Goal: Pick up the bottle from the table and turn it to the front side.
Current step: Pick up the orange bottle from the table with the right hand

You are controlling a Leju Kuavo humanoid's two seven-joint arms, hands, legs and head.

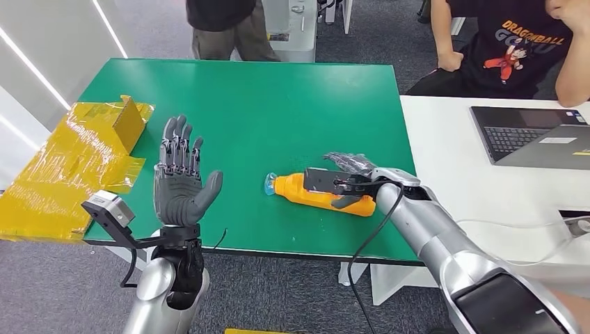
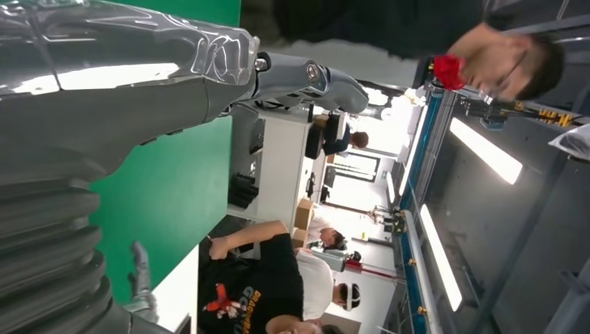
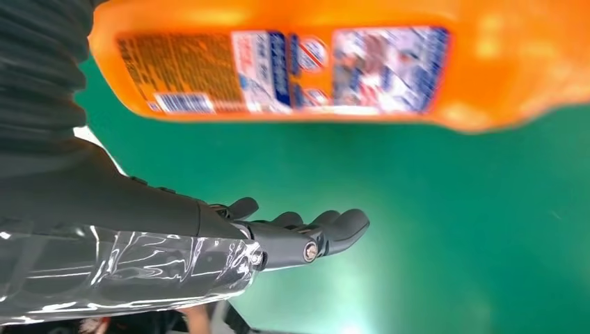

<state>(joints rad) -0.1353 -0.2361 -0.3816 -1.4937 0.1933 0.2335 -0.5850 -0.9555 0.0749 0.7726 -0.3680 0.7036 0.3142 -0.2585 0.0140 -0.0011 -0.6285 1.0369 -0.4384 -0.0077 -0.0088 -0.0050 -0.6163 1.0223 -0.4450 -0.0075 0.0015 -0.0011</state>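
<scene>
The robot is at the grasping step: its right hand [image 1: 351,177], fingers apart, rests over the orange bottle [image 1: 313,192] lying near the green tabletop's [image 1: 278,104] front edge, and next must close before lifting.

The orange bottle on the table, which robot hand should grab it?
The right hand. It is already over the lying bottle, open and not gripping it. The left hand is raised off to the side.

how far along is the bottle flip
Early. Nothing looks done yet: the orange bottle lies on its side on the green table. In hand: the right hand reaches over it, fingers apparently not closed. Left hand waits open. Gripping, lifting and turning remain.
</scene>
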